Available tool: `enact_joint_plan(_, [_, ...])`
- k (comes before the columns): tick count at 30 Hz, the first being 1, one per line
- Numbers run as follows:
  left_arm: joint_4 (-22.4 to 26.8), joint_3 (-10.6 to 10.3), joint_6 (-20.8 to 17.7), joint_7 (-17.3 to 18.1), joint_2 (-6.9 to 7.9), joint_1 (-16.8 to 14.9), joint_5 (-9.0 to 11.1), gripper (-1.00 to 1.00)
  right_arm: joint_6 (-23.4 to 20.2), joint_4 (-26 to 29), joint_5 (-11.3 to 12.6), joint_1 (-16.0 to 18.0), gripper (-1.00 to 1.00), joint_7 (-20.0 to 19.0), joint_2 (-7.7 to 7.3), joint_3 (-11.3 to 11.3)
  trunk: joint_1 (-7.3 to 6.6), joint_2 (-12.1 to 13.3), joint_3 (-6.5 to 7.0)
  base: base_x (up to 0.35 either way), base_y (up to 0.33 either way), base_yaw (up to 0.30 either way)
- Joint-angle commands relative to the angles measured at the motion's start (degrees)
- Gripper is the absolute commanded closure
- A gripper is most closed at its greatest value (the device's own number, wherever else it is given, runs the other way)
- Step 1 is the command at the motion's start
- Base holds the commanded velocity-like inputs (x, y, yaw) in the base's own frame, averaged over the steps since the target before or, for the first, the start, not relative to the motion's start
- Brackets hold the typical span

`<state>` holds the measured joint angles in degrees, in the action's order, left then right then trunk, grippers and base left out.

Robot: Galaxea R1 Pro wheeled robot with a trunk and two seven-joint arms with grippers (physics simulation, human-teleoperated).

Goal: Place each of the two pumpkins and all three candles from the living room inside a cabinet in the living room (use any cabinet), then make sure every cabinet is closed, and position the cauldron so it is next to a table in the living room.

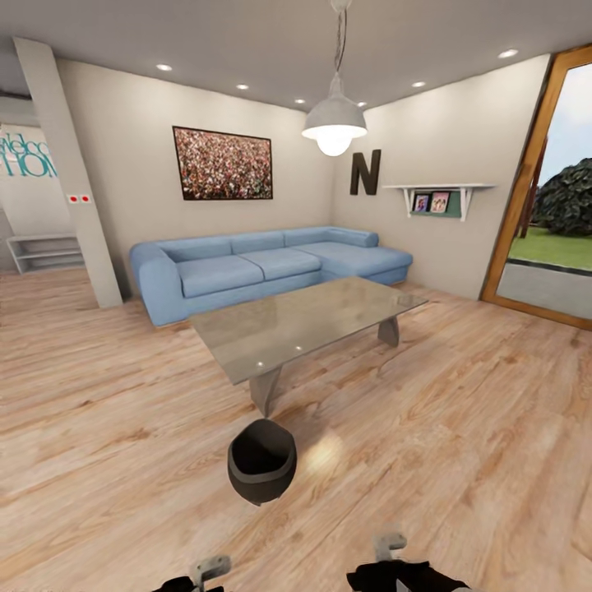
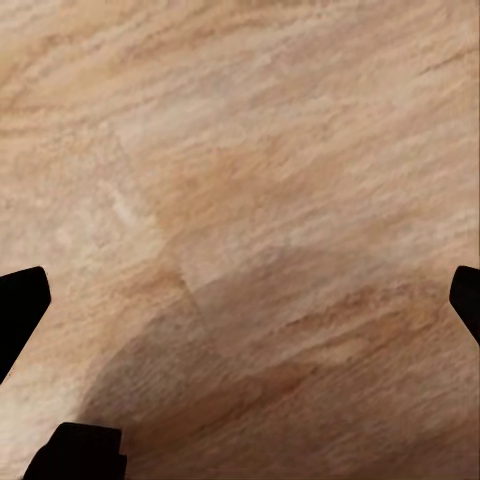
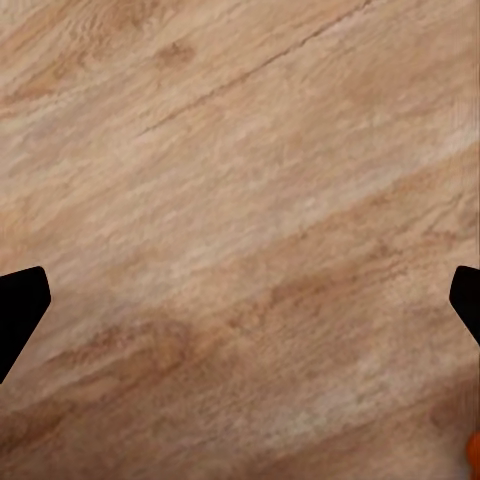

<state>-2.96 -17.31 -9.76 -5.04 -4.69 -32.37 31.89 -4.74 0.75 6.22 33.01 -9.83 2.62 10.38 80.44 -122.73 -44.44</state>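
The cauldron (image 1: 261, 460), one black pot, sits on the pale wooden floor (image 1: 460, 427) just off the near end of the glass-topped table (image 1: 304, 325). Behind that, one blue corner sofa (image 1: 263, 267) lines the wall under one hanging lamp (image 1: 334, 123). The pot is ahead of both arms, between them. Left gripper (image 2: 240, 300): jaws spread wide over bare boards. Right gripper (image 3: 240, 300): jaws spread too, holding nothing, with a sliver of orange at the view's edge.
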Motion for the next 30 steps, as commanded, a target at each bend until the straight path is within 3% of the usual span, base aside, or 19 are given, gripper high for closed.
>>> enact_joint_plan(1, [-0.08, 0.0, 0.17, -0.06, 0.01, 0.04, -0.01, -1.0, 0.63, -0.01, 0.01, -0.34, -1.0, 0.03, 0.04, -0.01, -0.23, 0.41, 0.09, 0.0, 0.0, 0.068])
enact_joint_plan(16, [-0.21, 0.0, 1.8, -0.15, -0.06, 0.99, -0.09, -1.0, 1.92, 0.0, -0.29, -1.98, -1.0, 4.91, -0.95, 0.06, -3.52, 6.43, 1.43, 0.0, 0.0, 0.069])
enact_joint_plan(30, [-0.21, 0.0, 1.85, -0.15, 0.03, 1.0, -0.14, -1.0, 1.93, 0.04, -0.42, -1.98, -1.0, 5.44, -1.82, -0.01, -6.6, 12.04, 2.68, 0.0, 0.0, 0.065])
